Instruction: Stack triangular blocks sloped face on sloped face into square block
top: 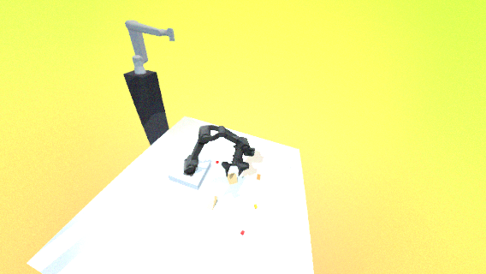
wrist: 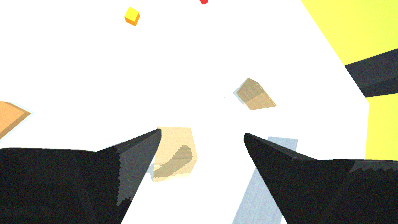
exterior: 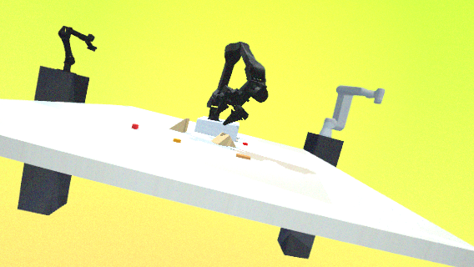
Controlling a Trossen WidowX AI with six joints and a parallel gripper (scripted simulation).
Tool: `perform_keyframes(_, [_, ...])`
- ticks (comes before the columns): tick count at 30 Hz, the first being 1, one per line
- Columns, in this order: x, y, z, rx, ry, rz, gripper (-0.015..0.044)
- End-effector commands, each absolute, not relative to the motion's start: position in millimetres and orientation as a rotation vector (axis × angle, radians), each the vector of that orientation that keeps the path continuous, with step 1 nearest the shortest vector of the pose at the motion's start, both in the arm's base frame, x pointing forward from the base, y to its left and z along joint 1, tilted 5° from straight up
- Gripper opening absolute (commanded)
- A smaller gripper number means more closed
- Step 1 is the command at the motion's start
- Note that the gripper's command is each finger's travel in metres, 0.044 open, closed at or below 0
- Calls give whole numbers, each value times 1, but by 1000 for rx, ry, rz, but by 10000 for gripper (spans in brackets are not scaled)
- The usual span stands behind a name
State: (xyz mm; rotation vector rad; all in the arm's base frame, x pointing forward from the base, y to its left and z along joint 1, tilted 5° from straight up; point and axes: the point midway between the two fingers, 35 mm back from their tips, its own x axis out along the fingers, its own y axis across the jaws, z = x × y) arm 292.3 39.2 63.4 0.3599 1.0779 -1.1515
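The nearer wooden block (top: 232, 178) (exterior: 224, 140) (wrist: 176, 150), the triangular one closest to the gripper (top: 234, 174) (exterior: 217, 115) (wrist: 203, 134), rests on the white table (top: 274, 240) (exterior: 125, 179) (wrist: 75, 65) with its sloping sides showing and a patch of shadow across it. The gripper hangs above the nearer block, its two fingers spread wide with nothing between them, and the exterior view shows a gap between the lower fingertip and the wood. In the wrist view the nearer block appears off-centre, towards the finger at picture left. The other triangular block (top: 215, 202) (exterior: 180, 125) (wrist: 255, 94) sits on the table well apart from the nearer block, so the two are not joined into a square. An orange bar (top: 258, 176) (exterior: 243, 156) (wrist: 10, 118) lies near the nearer block, on the side facing away from the other triangular block. A small yellow-orange piece (top: 256, 206) (exterior: 177, 140) (wrist: 132, 16) lies farther from the nearer block, with a red cube (top: 242, 233) (exterior: 135, 126) (wrist: 203, 1) beyond it. A smaller red piece (top: 217, 162) (exterior: 245, 143) lies on the table near the nearer block, towards the pale slab (top: 184, 182) (exterior: 214, 128) under the black arm (top: 197, 150) (exterior: 252, 71)
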Motion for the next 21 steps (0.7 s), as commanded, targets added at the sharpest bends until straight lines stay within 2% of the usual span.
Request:
perform_keyframes(1, [294, 21, 46, 475, 1482, -1128, 440])
perform_keyframes(8, [316, -3, 45, 972, 1950, -757, 440])
perform_keyframes(11, [330, -18, 52, 1189, 1981, -566, 440])
perform_keyframes(21, [331, -19, 53, 1204, 1980, -552, 440])
